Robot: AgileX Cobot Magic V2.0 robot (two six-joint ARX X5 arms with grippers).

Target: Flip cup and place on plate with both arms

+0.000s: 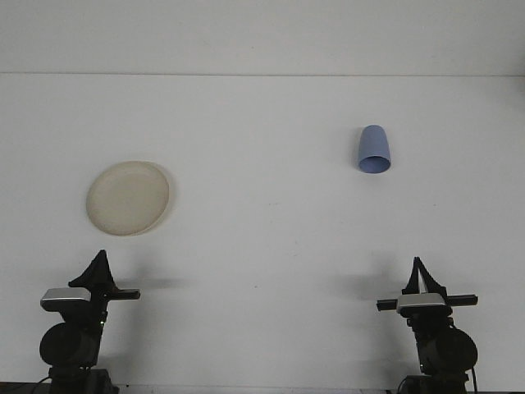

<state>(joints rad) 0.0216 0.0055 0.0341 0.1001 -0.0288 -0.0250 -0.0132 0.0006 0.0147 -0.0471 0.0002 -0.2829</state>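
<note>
My jaws look pressed together on both my left gripper [99, 256] and right gripper [419, 263]; cream plate [129, 198] at ten o'clock, blue cup [374, 150] at two, mouth toward me.

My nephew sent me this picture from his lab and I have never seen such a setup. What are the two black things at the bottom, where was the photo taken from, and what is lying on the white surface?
The photo comes from a camera high above that looks steeply down on a white table. The two black shapes at the bottom are the ends of its two arms: the left gripper and the right gripper. Neither one holds anything. On the table lie a cream plate, on the left, and a blue cup, farther back on the right. The cup appears to lie on its side with its opening toward the camera. The two are well apart.
</note>
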